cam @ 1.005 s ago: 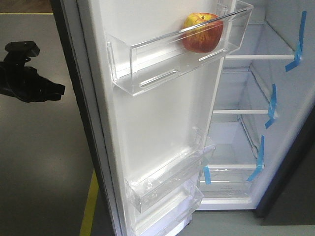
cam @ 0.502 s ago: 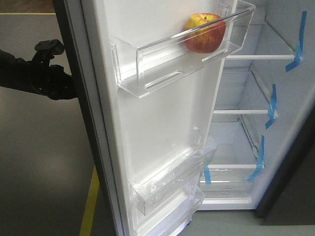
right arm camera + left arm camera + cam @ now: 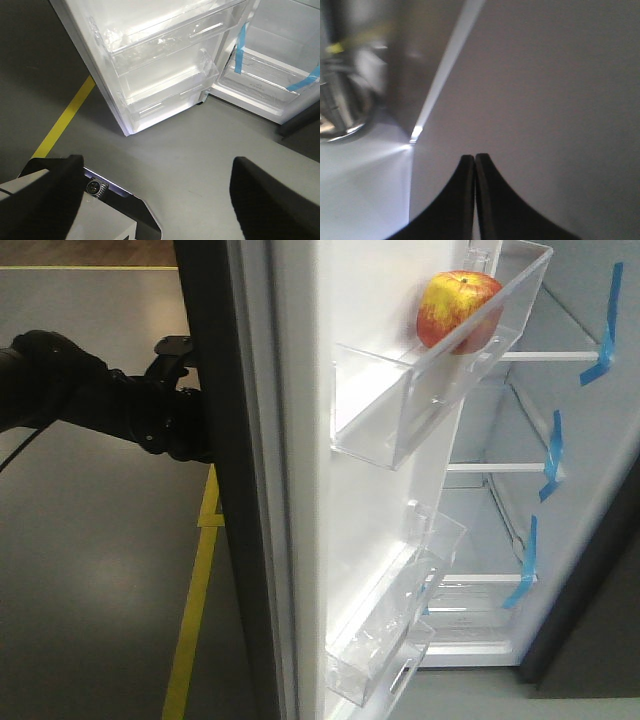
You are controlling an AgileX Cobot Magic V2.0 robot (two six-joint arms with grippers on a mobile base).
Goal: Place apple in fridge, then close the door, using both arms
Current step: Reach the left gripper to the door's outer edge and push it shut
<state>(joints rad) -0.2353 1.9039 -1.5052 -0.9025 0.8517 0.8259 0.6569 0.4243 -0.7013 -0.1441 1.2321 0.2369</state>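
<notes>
Apple sits in the top clear bin on the white inside of the door, at the bin's end nearest the fridge interior with its white shelves and blue tape. The door stands partly open. Left arm reaches behind its dark outer face; the left gripper has its fingertips pressed together, empty, close to a grey surface. The right gripper hangs spread wide above the grey floor, holding nothing, near a yellow line
</notes>
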